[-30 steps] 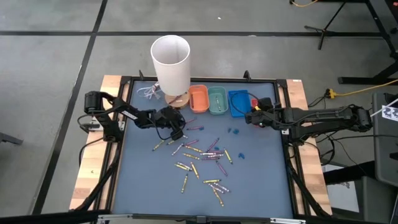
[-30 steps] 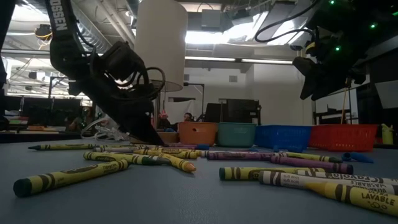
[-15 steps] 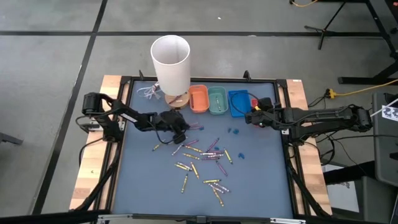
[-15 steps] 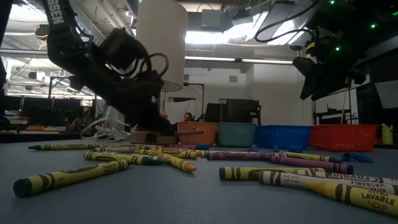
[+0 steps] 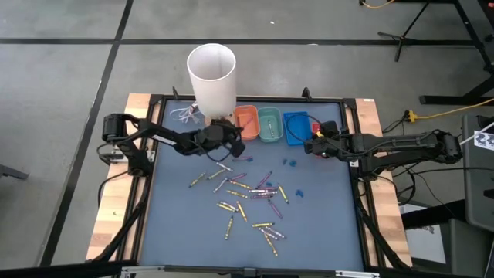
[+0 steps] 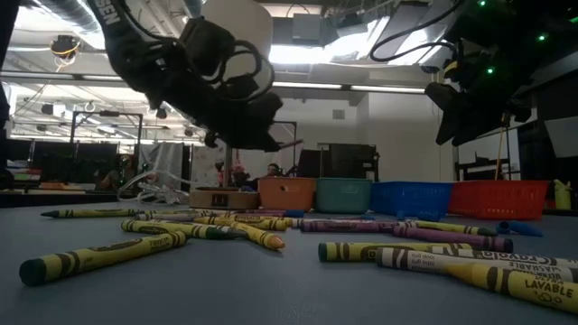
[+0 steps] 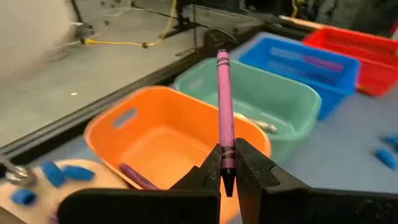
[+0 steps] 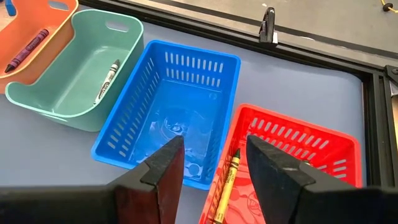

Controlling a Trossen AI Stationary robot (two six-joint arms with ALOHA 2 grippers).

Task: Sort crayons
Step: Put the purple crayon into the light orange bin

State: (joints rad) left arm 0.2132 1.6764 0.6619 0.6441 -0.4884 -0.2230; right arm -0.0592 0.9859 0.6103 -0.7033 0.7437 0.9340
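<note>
Only the left wrist view shows it plainly: the left gripper [image 7: 227, 177] pinches a purple crayon [image 7: 224, 106] by its tip, the stick's long axis running straight out from the fingers, above the orange tray [image 7: 155, 140], where another purple crayon [image 8: 26, 50] lies. The right gripper [image 8: 214, 163] hangs with jaws spread over the blue basket [image 8: 168, 118] and red basket [image 8: 298, 149]. Loose crayons [image 5: 247, 197] scatter mid-table, with bare mat along the near edge.

Four trays [image 5: 268, 124] in a row along counter [image 5: 324, 232] back edge, lamp [image 5: 211, 77] left of them. Crayons [image 5: 248, 197] scattered mid-counter, before the trays. Left gripper [image 5: 234, 145] just before leftmost tray.
</note>
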